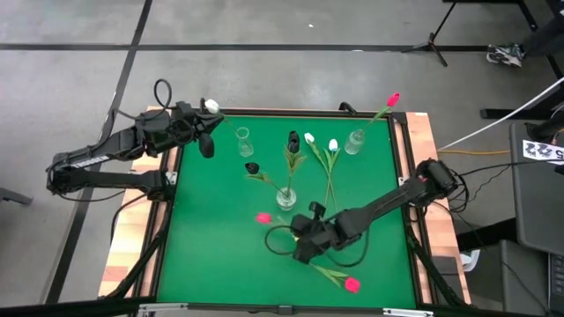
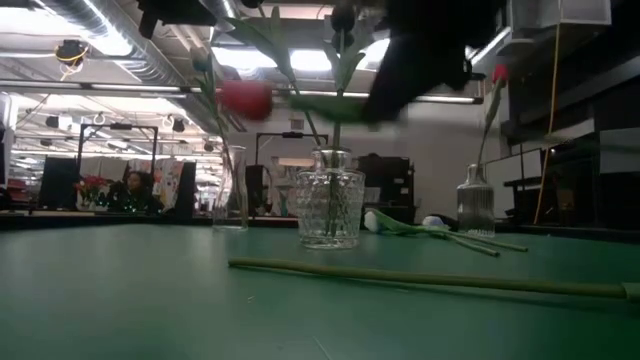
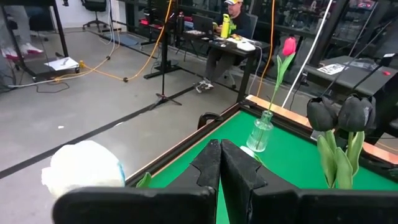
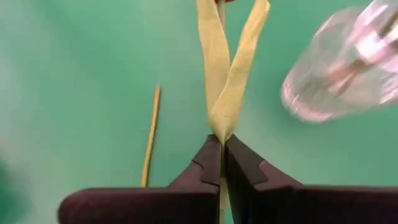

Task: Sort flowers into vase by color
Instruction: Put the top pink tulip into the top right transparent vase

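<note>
My right gripper (image 1: 298, 239) (image 4: 221, 155) hangs above the green mat near its front middle, shut on a pink tulip whose head (image 1: 263, 217) (image 2: 245, 98) is in the air. A second pink tulip (image 1: 352, 283) lies on the mat by the near edge. Two white tulips (image 1: 322, 143) lie on the mat. The centre vase (image 1: 286, 198) holds black tulips (image 3: 339, 115). One pink tulip (image 3: 288, 46) stands in the far right vase (image 1: 355, 141). My left gripper (image 3: 219, 168) waits shut at the far left corner, with a white tulip head (image 3: 84, 168) beside it. My right gripper pinches the pink tulip's stem between its two fingers, just where the two leaves (image 4: 224, 118) fork off. The fingers slant down from the table's right side and lie along the stem. The tulip is lifted clear of the mat, lying roughly level, head toward the left.
A third glass vase (image 1: 244, 141) stands at the far left, a stem rising from it toward the white head. The raised mat frame (image 1: 401, 176) borders the work area. A person sits at a desk (image 3: 233, 25) beyond the table.
</note>
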